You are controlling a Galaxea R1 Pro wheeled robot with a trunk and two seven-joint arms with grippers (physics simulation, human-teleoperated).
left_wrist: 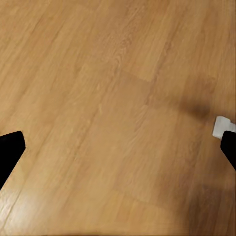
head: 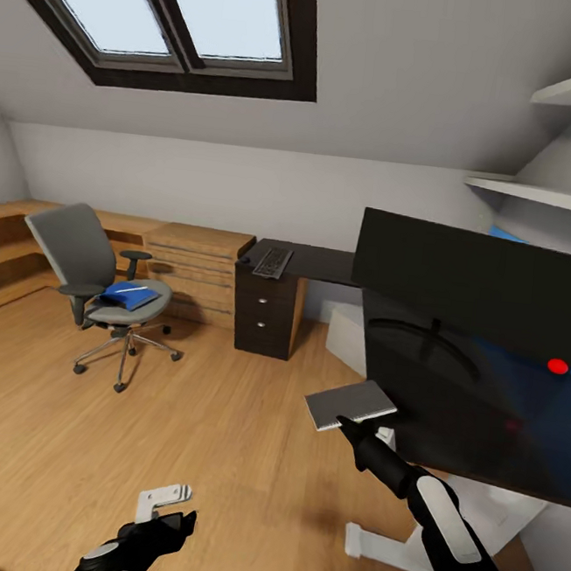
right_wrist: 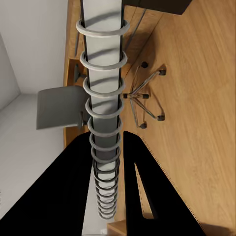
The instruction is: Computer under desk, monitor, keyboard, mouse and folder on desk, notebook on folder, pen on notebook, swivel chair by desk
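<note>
Grey spiral-bound notebook (head: 349, 405), clamped edgewise in the closed right gripper (head: 344, 426) for carrying to the glossy black worktop (head: 480, 438) at two o'clock; left gripper (head: 166, 503) spread, empty; bright blue folder (head: 128, 295) on the grey swivel chair (head: 100, 288) at ten o'clock.

We see the R arm stretched fwd and up, its pincer (head: 345, 425) clamped on the spiral edge of a notebook (head: 349, 404), held about level. L arm hangs low, its pincer (head: 166, 503) w/ fingers spread wide, nothing between them.
</note>
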